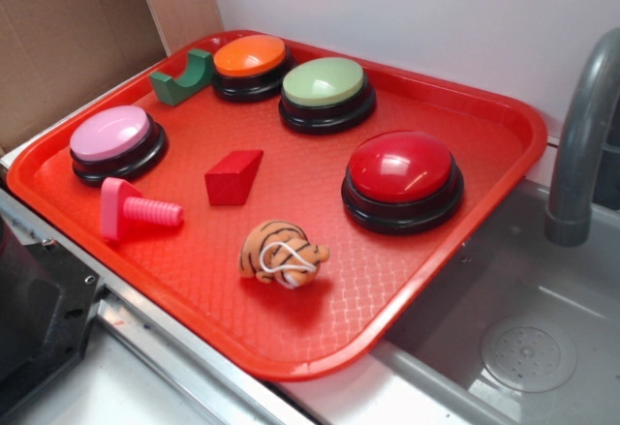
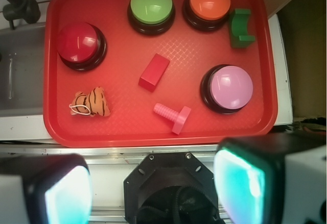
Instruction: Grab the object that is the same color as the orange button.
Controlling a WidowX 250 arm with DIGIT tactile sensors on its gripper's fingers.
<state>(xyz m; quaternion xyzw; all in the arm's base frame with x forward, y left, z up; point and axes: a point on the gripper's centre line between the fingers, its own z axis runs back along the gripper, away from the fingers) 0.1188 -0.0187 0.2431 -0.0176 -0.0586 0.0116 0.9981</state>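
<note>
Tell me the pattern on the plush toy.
Orange with black stripes and a white muzzle on the tiger; clearest in the exterior view.

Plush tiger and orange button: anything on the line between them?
Yes. In the wrist view the red wedge block lies roughly midway between the plush tiger and the orange button; otherwise bare red tray.

Plush tiger (image 2: pixel 90 102) on tray (image 2: pixel 153 134), ahead-left of gripper (image 2: pixel 153 183); screw toy (image 2: pixel 173 115) just ahead; wedge block (image 2: pixel 154 72) beyond.
</note>
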